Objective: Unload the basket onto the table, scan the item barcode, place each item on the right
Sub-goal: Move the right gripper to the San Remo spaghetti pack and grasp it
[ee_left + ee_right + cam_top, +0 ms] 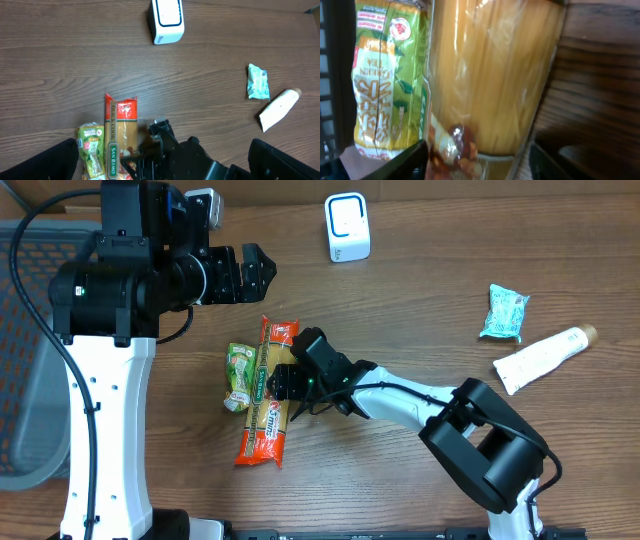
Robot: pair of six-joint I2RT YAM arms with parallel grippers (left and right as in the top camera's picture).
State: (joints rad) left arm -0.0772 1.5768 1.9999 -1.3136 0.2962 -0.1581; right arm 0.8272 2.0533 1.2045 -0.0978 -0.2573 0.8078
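- Wooden tabletop (420,300) all round, with the white scanner (347,227) standing at the far side.
- Spaghetti packet (266,430) lies left of centre, long axis running near to far, with a green tea packet (239,370) just beside it on the left.
- My right gripper (290,380) reaches in from the right, low over the packet's middle, jaws astride its width; I cannot tell whether they pinch it.
- Left gripper (262,270) hangs above the far-left area, jaws spread wide, holding nothing.
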